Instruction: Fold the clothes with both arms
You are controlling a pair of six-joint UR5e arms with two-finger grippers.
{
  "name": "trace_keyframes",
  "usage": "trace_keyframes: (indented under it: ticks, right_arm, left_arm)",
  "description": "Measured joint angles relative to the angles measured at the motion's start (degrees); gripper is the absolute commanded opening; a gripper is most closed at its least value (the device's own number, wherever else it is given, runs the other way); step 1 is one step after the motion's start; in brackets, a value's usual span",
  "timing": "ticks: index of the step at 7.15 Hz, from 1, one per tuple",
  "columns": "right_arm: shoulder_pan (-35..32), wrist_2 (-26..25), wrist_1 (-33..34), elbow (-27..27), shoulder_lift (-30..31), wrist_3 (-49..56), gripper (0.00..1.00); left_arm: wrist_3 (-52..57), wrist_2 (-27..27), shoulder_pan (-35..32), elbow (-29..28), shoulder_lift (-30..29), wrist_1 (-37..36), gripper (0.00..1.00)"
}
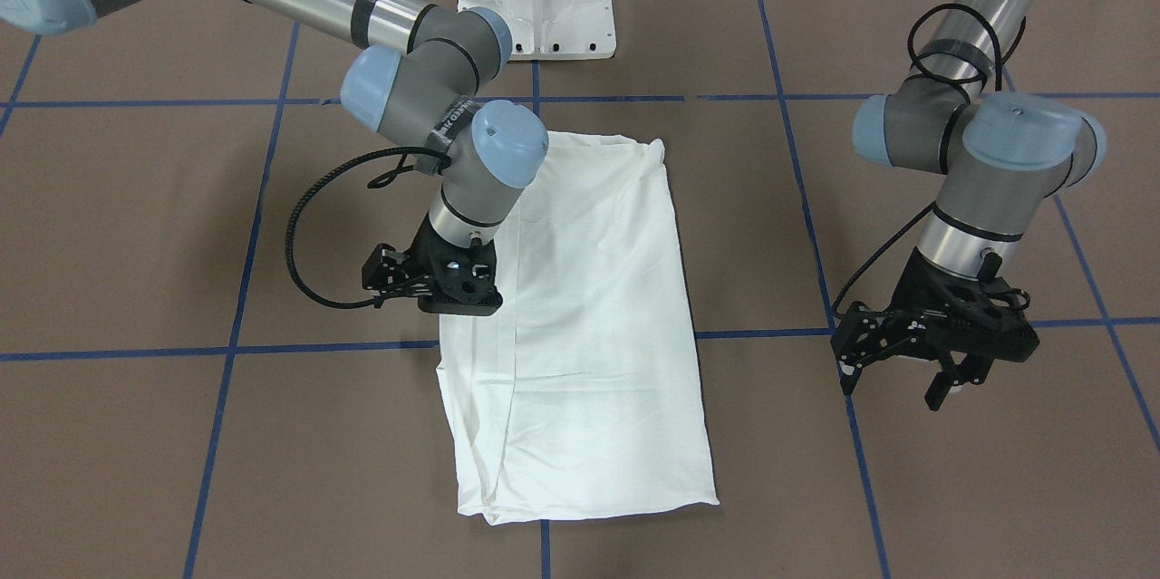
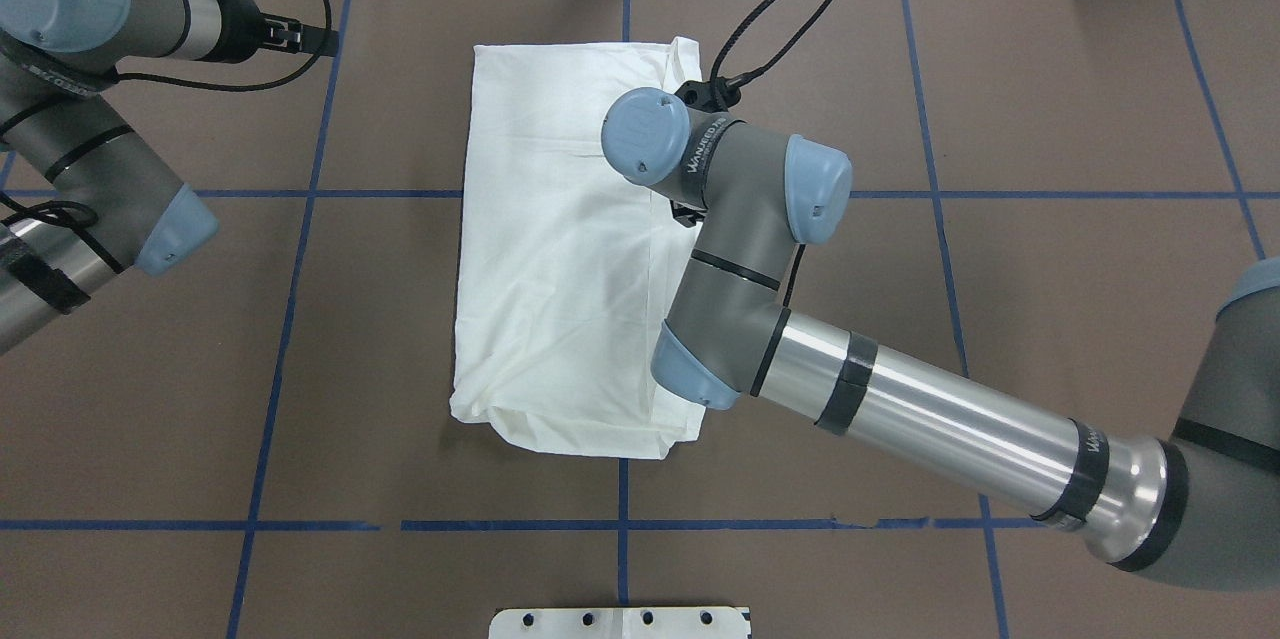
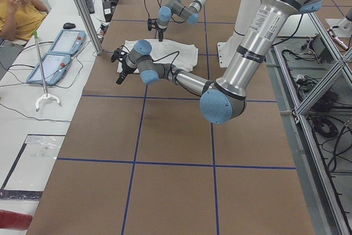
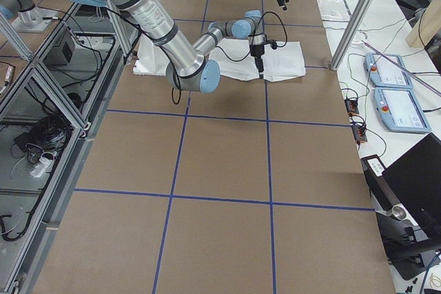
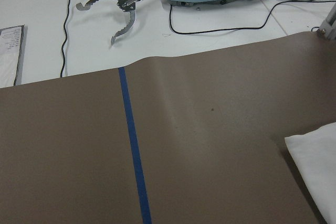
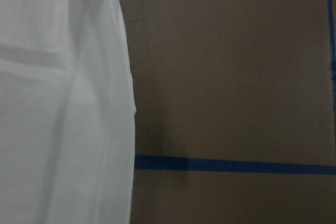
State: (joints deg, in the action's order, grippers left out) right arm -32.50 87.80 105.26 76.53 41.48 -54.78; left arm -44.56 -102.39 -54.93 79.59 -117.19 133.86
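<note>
T-shirt [image 1: 589, 316], front-facing view: folded to a long narrow rectangle, flat on the table [image 1: 136, 226]. No print shows on this face. I judge it lies this way so that each arm can reach one long edge.
Right gripper [image 1: 444, 294], front-facing view: low at one long edge of the T-shirt, about the middle of it, probably to take this edge for a next fold. The fingertips are hidden under the black body, so I cannot tell if they are apart or together.
Left gripper [image 1: 897, 380], front-facing view: well apart from the T-shirt, beyond its other long edge, raised over the table. Its fingers are spread and hold nothing, so it seems to be idle.
Material, overhead view: soft matte cotton with light creases and one straight line along the length. The end nearest the robot is a little puffed, and the right arm covers part of the T-shirt.
Surface, overhead view: dull brown paper-like cover, crossed by blue tape lines [image 2: 380, 193] around the T-shirt.
Side views: the T-shirt is far and small, and the grippers are too small to judge.
Left wrist view: only one white corner of the T-shirt, with bare table beside it.
Right wrist view: a stitched edge of the T-shirt very near, and no finger in the picture.
</note>
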Motion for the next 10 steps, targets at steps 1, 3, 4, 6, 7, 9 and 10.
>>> trace_keyframes:
  ticks: [1, 3, 4, 6, 7, 9, 10]
  right_arm:
    - [-0.4, -0.5, 0.6, 3.3, 3.5, 1.3, 1.00]
    - [-1.0, -1.0, 0.7, 8.0, 6.9, 3.5, 1.00]
    - [-1.0, -0.7, -0.2, 10.0, 6.6, 3.7, 1.00]
    - [0.2, 0.8, -6.1, 10.0, 3.5, 0.2, 1.00]
    - [1.6, 1.2, -8.5, 7.6, 0.5, -2.7, 1.00]
    - [5.3, 2.1, -9.7, 6.4, -2.0, -5.1, 0.96]
    - [7.4, 2.9, -9.7, 8.0, -1.7, -5.2, 0.76]
  left_arm:
    - [0.0, 0.0, 0.0, 0.0, 0.0, 0.0, 1.00]
    - [0.0, 0.0, 0.0, 0.0, 0.0, 0.0, 1.00]
    - [0.0, 0.0, 0.0, 0.0, 0.0, 0.0, 1.00]
    - [0.0, 0.0, 0.0, 0.0, 0.0, 0.0, 1.00]
    - [0.0, 0.0, 0.0, 0.0, 0.0, 0.0, 1.00]
    - [0.0, 0.0, 0.0, -0.2, 0.0, 0.0, 1.00]
    - [0.1, 0.0, 0.0, -0.3, 0.0, 0.0, 1.00]
